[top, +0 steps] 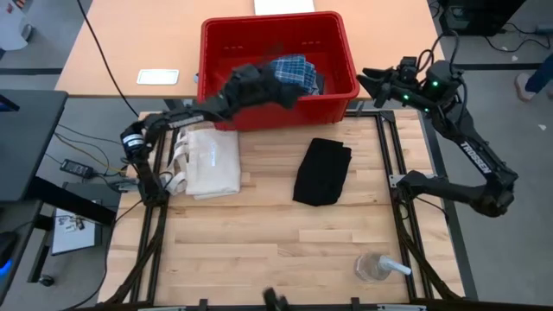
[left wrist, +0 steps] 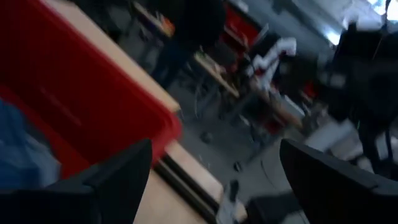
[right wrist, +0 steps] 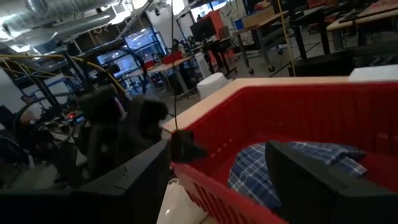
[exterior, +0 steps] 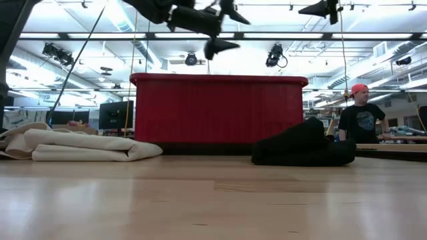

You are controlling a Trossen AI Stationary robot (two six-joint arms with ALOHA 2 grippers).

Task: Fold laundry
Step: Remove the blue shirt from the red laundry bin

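Left gripper (top: 275, 93) hovers open-fingered over the red bin (top: 346, 52) at upper centre, where the plaid garment (top: 294, 71) lies; right gripper (top: 370, 84), fingers spread, waits beside it. Black garment (top: 321, 171) lies folded mid-table.

one red bin (top: 278, 73) at the back of the desk (top: 259, 233), one plaid garment (top: 292, 69) in the bin, one folded black garment (top: 321, 171) and one folded cream garment (top: 212, 161) in front of the bin, one clear cup (top: 373, 267), two arms, one person (exterior: 360, 115) beyond the bin
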